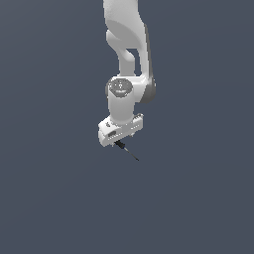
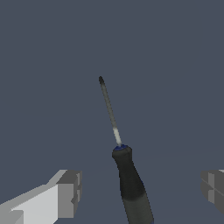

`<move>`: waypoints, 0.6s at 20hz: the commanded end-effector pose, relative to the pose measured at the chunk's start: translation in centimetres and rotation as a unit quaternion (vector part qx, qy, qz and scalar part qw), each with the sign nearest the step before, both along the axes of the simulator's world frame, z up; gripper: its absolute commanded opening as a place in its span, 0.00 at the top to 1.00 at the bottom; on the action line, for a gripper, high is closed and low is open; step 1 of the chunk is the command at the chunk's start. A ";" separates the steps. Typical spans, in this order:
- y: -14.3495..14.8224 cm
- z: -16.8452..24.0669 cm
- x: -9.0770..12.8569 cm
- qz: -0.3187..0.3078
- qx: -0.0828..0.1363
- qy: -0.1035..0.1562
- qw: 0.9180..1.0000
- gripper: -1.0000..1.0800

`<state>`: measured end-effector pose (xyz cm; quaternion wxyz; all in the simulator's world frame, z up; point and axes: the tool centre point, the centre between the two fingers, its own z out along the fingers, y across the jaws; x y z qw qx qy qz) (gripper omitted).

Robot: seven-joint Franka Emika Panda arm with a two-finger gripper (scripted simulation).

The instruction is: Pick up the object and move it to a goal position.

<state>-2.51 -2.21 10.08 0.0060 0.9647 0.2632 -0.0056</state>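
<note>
The object (image 2: 130,183) is a slim screwdriver-like tool with a black handle, a blue band and a thin dark shaft (image 2: 109,111). It lies on the flat grey ground. In the exterior view the object (image 1: 127,150) pokes out from under the white hand toward that view's right. My gripper (image 2: 142,190) is open, its grey fingers (image 2: 70,192) spread wide on either side of the handle without touching it. In the exterior view the gripper (image 1: 119,141) hangs straight down over the handle end, and its fingertips are hard to make out there.
The plain dark grey ground (image 1: 59,198) stretches in every direction. The white arm (image 1: 126,54) rises behind the hand toward the top of the exterior view.
</note>
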 end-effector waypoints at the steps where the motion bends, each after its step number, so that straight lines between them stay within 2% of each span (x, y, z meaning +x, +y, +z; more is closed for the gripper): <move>1: 0.0 -0.9 -0.2 0.035 0.001 0.000 0.999 0.04; 12: 0.1 -3.2 -1.0 0.128 0.007 -0.002 0.992 0.04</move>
